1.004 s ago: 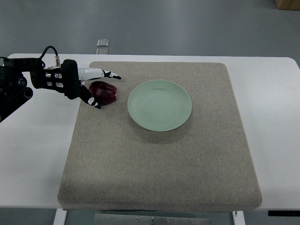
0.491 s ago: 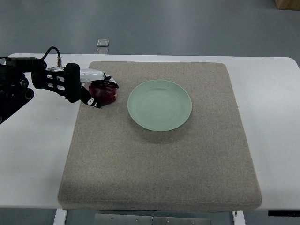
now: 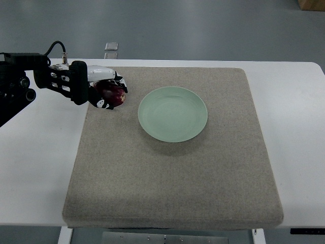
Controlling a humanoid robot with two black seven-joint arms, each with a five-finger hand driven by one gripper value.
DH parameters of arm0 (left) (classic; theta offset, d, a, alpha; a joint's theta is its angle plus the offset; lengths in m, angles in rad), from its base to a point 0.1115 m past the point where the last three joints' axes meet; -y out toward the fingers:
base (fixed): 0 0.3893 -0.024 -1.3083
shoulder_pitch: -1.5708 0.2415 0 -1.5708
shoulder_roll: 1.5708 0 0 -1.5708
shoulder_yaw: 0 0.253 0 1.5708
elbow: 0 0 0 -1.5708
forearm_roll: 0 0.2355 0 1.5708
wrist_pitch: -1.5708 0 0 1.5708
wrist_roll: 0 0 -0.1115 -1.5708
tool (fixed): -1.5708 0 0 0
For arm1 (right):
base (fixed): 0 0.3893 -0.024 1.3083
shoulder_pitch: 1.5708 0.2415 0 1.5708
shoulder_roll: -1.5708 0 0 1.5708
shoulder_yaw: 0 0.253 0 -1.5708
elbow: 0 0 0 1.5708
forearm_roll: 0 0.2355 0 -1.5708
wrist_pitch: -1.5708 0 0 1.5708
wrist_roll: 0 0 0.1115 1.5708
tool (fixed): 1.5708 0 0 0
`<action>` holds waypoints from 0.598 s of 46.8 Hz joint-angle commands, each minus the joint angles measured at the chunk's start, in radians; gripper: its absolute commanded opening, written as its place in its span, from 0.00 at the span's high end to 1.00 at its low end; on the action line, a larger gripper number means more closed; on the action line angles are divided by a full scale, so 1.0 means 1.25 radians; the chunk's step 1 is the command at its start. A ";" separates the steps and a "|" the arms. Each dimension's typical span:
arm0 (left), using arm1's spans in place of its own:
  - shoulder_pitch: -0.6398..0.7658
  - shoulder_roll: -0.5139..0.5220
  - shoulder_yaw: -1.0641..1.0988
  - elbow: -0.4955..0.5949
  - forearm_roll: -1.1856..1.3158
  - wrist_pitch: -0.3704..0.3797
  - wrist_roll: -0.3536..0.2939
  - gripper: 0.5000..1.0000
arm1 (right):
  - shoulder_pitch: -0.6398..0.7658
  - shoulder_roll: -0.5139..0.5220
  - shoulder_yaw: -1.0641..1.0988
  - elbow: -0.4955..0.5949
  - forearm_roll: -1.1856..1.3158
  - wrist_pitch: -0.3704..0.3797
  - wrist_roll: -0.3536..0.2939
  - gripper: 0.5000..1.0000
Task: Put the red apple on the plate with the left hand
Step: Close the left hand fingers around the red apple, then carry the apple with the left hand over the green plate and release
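— Apple (image 3: 114, 93), dark red, sits inside the left hand (image 3: 104, 91) at the far-left corner of the grey mat (image 3: 172, 168); is it actually gripped?

— It looks so; the white-and-black fingers (image 3: 120, 83) curl over its top and far side, another digit wraps beneath it, and only a patch of red shows between them; I judge the hand closed on the apple, not merely touching it.

— Why hold it that way?

— Probably to cage it; a round, smooth fruit would roll out of a loose pinch, so wrapping from both sides keeps it steady for the carry; whether it has left the mat I cannot tell from this steep view.

— And the plate (image 3: 172, 114)?

— Pale green, empty, lying flat just beyond the fingertips, near but not touching them; the mat beneath it likely cushions the bench (image 3: 35, 168) and stops things sliding.

— The other arm?

— Not visible.

— So what remains?

— A short carry from the hand's side across to the plate, then a release; nothing has been placed yet.
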 commanded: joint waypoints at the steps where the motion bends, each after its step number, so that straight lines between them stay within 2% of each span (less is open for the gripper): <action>1: -0.013 -0.005 0.000 -0.032 -0.001 -0.002 0.000 1.00 | 0.000 0.000 0.000 0.000 0.000 0.000 0.000 0.14; 9: -0.027 -0.039 0.003 -0.069 0.000 -0.002 0.006 1.00 | 0.000 0.000 0.000 0.000 0.000 0.000 0.000 0.14; 21: -0.031 -0.159 0.040 -0.039 0.005 0.002 0.014 1.00 | 0.000 0.000 0.000 0.000 0.000 0.000 0.000 0.14; 28: -0.047 -0.192 0.076 -0.007 0.005 0.004 0.014 0.98 | 0.000 0.000 0.000 0.000 0.000 0.000 0.000 0.14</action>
